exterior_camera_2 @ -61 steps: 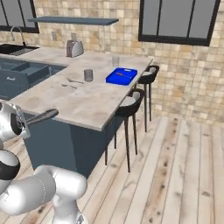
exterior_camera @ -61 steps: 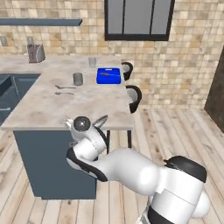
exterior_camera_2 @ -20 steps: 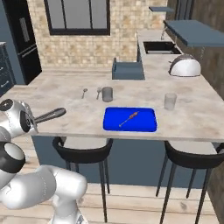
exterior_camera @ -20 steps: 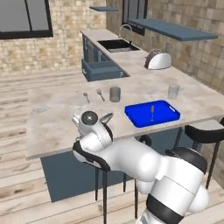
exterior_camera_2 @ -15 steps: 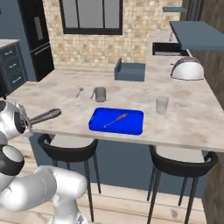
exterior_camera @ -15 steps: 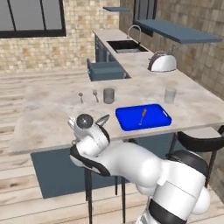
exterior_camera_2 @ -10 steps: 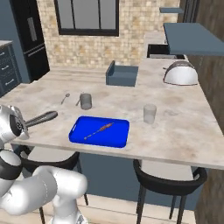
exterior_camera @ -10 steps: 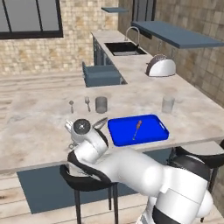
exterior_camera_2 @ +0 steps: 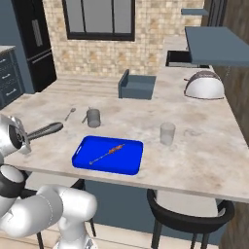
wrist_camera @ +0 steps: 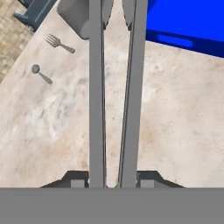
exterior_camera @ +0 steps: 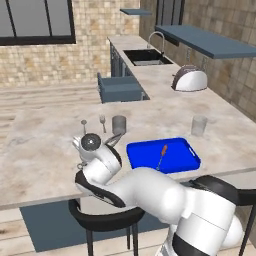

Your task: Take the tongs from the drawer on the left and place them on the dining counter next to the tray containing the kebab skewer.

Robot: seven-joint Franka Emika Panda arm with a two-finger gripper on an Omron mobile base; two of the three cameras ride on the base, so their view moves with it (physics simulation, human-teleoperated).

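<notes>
The gripper (wrist_camera: 111, 181) is pinching the tongs (wrist_camera: 114, 87), its two dark fingertips pressing on the outer faces of the twin metal arms. In the hand view the tongs are running straight up toward twelve o'clock, hanging in the air above the dining counter (wrist_camera: 175, 113). The tray (wrist_camera: 192, 22) is lying at one o'clock, near the tong tips, and a grey cup (wrist_camera: 81, 17) is sitting at eleven o'clock. In the right base view the tongs (exterior_camera_2: 44, 130) are pointing toward the tray (exterior_camera_2: 82, 158), with the kebab skewer (exterior_camera_2: 108, 152) lying inside it. The tongs are looking stiff, light and smooth, so probably slippery; squeezing both arms together partway along, as here, seems a sound hold. A fork (wrist_camera: 60, 43) and a spoon (wrist_camera: 41, 73) are lying at ten o'clock.
</notes>
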